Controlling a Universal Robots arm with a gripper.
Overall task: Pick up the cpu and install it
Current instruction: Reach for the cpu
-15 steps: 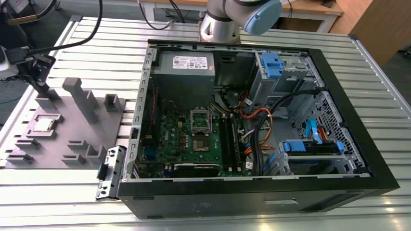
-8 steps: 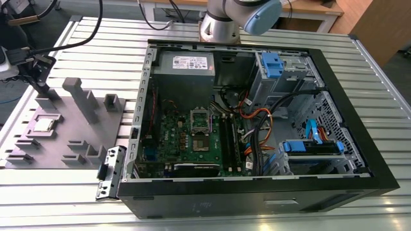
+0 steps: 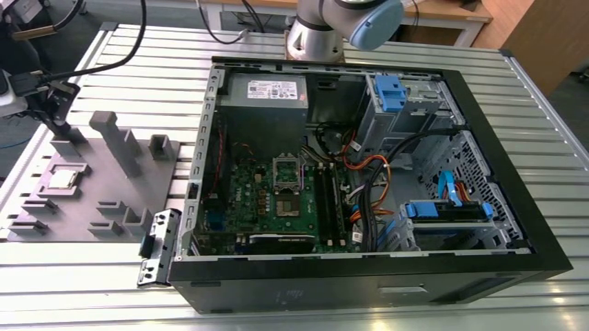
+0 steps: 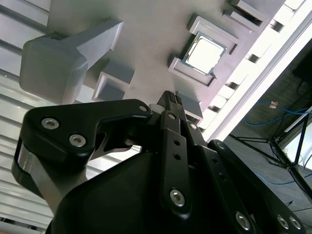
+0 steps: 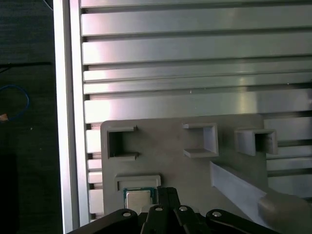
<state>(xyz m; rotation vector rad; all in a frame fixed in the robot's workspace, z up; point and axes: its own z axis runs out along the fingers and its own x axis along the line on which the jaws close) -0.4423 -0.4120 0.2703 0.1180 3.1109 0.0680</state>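
Observation:
The cpu [image 3: 63, 179] is a small silvery square lying flat in a shallow framed pocket of the grey fixture plate [image 3: 101, 200], at the exterior view's left. In both wrist views it shows just beyond the fingertips, as cpu [image 4: 204, 52] and cpu [image 5: 138, 197]. My gripper [image 3: 66, 127] hangs over the plate a little behind the chip, without touching it. Its black fingers [image 4: 169, 100] are pressed together with nothing between them. The gripper [image 5: 163, 192] partly covers one edge of the cpu's pocket.
An open black PC case [image 3: 515, 227] lies on the slatted aluminium table [image 3: 92, 276], with the motherboard socket [image 3: 287, 172] near its middle. Cables [image 3: 368, 172] and blue drive cages [image 3: 446, 210] fill its right side. Tall grey blocks [image 3: 120, 141] rise from the fixture plate beside the gripper.

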